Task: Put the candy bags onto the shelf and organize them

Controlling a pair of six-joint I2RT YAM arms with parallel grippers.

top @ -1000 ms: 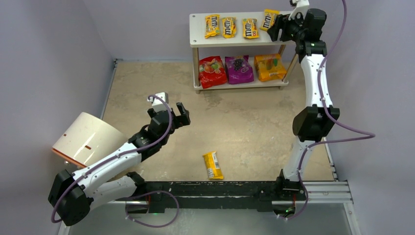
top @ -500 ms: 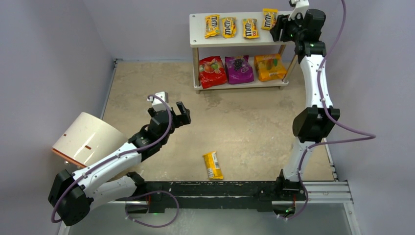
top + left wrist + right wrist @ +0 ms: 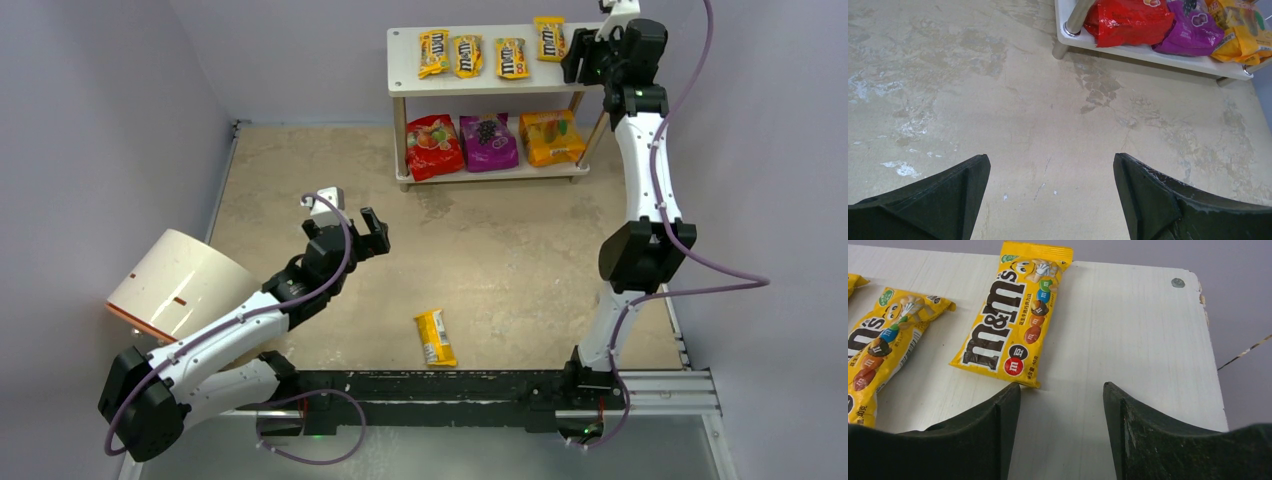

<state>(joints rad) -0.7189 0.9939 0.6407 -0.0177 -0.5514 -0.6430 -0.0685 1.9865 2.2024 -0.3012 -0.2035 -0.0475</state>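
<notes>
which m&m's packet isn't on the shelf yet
The yellow M&M's packet lying alone on the table, near its front edge; the other four sit in a row on the shelf top tier.

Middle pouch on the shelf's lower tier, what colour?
Purple. The middle pouch shows best in the top external view.

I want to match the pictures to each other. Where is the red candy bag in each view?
Top view: red bag on the lower level, leftmost of three.
Left wrist: red bag at the top edge, left of the purple bag.
Right wrist: not in it.
Shared landmark: the white shelf, in all three.
</notes>
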